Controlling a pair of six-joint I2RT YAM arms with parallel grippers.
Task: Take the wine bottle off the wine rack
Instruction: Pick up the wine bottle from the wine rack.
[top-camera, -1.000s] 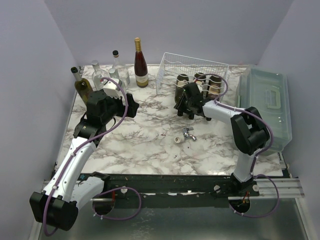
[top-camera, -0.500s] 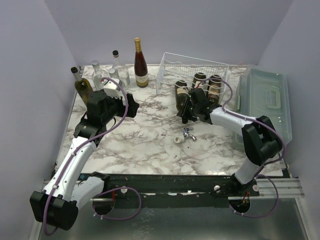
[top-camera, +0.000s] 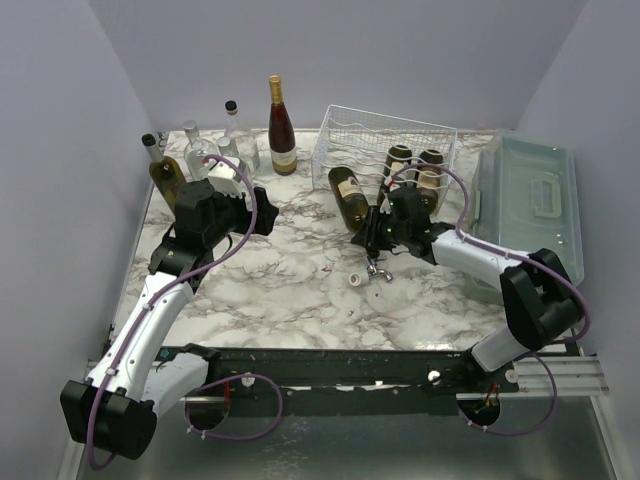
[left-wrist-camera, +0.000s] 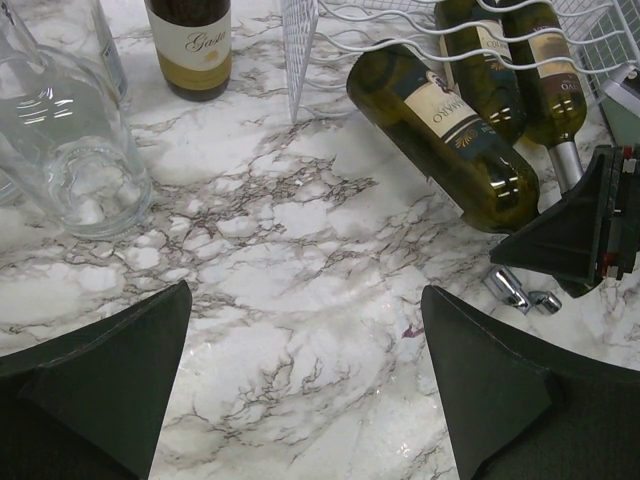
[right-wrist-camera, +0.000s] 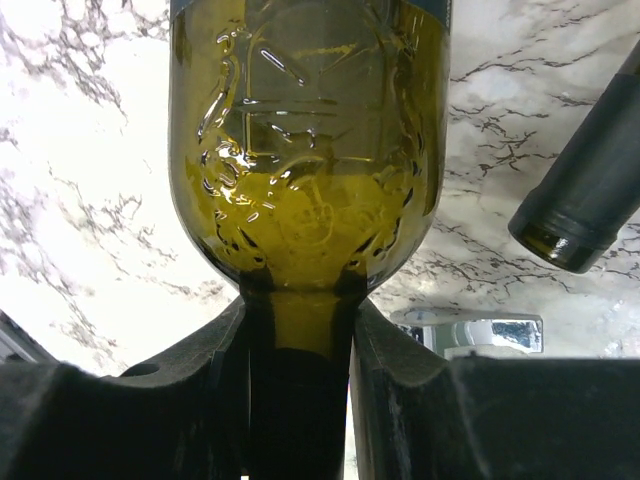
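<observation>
Top view: over the last second the wine bottle (top-camera: 349, 193) has been dragged out of the wine rack (top-camera: 385, 135). It now lies angled just in front of the rack's left front corner.

Left wrist view: the left gripper (left-wrist-camera: 305, 330) is spread wide and empty, well in front of the rack.

Right wrist view: the right gripper (right-wrist-camera: 298, 345) is clamped on the bottle's neck. Looks basically off the rack to me, it just needs pulling clear and setting down.

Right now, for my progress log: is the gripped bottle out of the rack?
Nearly out: the bottle lies tilted, base at the rack's front edge, neck in the right gripper. Whether it clears the wires, cannot tell.
</observation>
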